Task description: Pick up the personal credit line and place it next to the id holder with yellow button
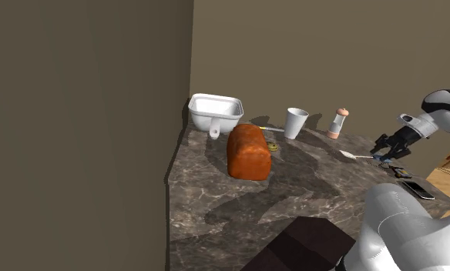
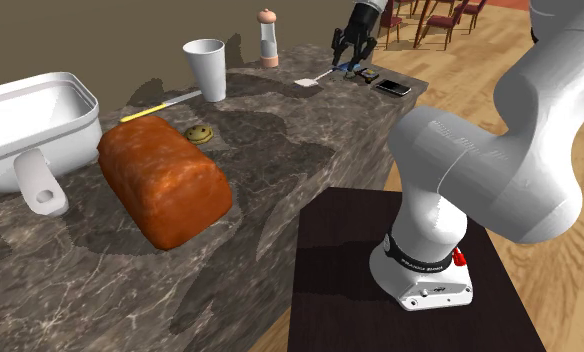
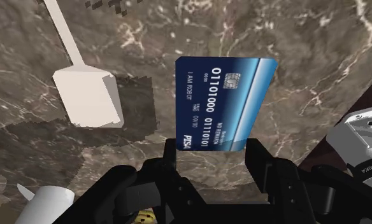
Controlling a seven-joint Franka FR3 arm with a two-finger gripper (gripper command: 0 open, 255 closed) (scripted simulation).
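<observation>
Holding the blue credit card (image 3: 224, 102) in the gripper (image 3: 211, 151): jaws narrow, pinched on the card's two long edges near one end, printed face toward the wrist camera. Can't tell the clearance above the marble counter (image 1: 216, 204). Positioned over the counter's far end in the second exterior view, just beside the white spatula (image 2: 310, 80); spatula blade close to the card, not touching, in the wrist view. Small dark items (image 2: 363, 73) on the counter right below the hand, too small to name; black phone (image 2: 393, 88) next to them, near the counter edge. Yellow speck (image 3: 143, 218) behind the gripper, mostly hidden. Well apart from the card, toward the other end: orange-brown loaf (image 2: 165, 185) lying mid-counter, yellow smiley button (image 2: 198, 132) just beside it, thin yellow strip (image 2: 160, 104) between loaf and white cup (image 2: 206, 68). Pink-and-white grinder (image 2: 268, 38) upright beyond the cup. White tub (image 2: 20, 150) with a stubby handle at the near end, beside the loaf. White arm (image 2: 500, 150) bent over a dark stand (image 2: 330, 265) beside the counter. Wood floor (image 2: 540, 300) and chairs (image 2: 448, 22) behind the hand.
</observation>
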